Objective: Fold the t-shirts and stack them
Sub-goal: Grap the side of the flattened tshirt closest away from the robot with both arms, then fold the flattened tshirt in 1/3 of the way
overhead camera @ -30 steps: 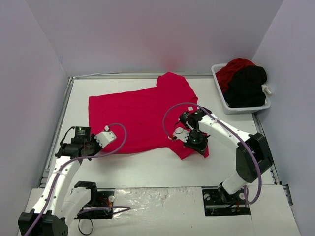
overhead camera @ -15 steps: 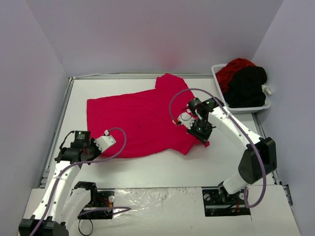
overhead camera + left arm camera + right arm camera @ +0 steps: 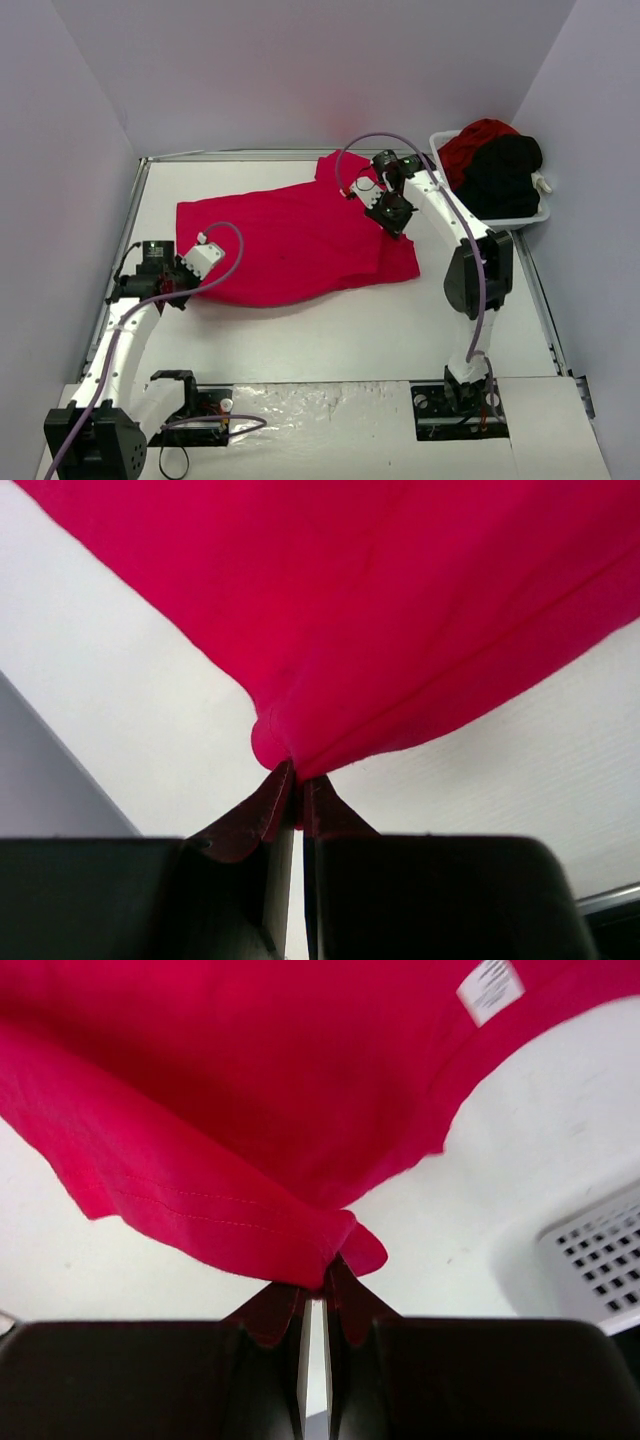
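A bright red t-shirt lies spread across the middle of the white table, partly folded over on itself. My left gripper is shut on its near left edge, pinching a bunch of cloth. My right gripper is shut on a hem fold and holds it over the shirt's upper right part, by the collar tag. Another red t-shirt and a black t-shirt are heaped in the white basket at the back right.
The basket's perforated wall shows at the right of the right wrist view. Grey walls enclose the table on the left, back and right. A metal rail runs along the table's left edge.
My right gripper has carried the shirt's near right hem up and back over the shirt towards the collar. My left gripper has moved only slightly back along the left edge with its corner.
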Controlling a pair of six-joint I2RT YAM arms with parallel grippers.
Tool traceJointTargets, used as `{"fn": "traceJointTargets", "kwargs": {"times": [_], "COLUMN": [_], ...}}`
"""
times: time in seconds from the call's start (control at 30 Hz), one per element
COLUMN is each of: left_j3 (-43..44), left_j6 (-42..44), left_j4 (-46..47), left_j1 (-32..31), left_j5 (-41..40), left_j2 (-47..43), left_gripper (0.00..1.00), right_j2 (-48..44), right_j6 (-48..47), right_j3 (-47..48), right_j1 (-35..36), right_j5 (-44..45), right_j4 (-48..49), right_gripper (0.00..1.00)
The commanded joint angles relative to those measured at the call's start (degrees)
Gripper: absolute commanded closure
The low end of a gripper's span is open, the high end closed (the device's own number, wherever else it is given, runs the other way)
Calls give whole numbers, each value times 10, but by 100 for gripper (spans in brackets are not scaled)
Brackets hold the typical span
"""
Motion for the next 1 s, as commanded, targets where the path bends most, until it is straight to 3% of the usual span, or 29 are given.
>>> {"fn": "traceJointTargets", "kwargs": {"times": [0.0, 0.33, 0.6, 0.67, 0.83, 0.87, 0.97], "left_j3": [52, 115, 145, 154, 180, 181, 186], "left_j6": [-22, 20, 43, 42, 41, 38, 35], "left_j4": [24, 27, 27, 28, 30, 35, 41], "left_j1": [20, 62, 65, 65, 65, 65, 65], "left_j5": [14, 29, 38, 36, 40, 39, 38], "left_j2": [25, 130, 225, 256, 310, 315, 325], "left_gripper": [98, 98, 98, 93, 91, 83, 71], "right_j2": [39, 213, 300, 310, 327, 327, 327], "right_j6": [-13, -21, -23, -23, -10, -7, -3], "right_j3": [62, 308, 373, 374, 379, 379, 381], "right_j1": [-2, -9, -10, -9, -13, -14, -15], "right_j5": [15, 36, 49, 51, 61, 61, 61], "right_j4": [-30, -52, -20, -12, 26, 32, 54], "right_gripper": [100, 100, 100, 100, 100, 100, 100]}}
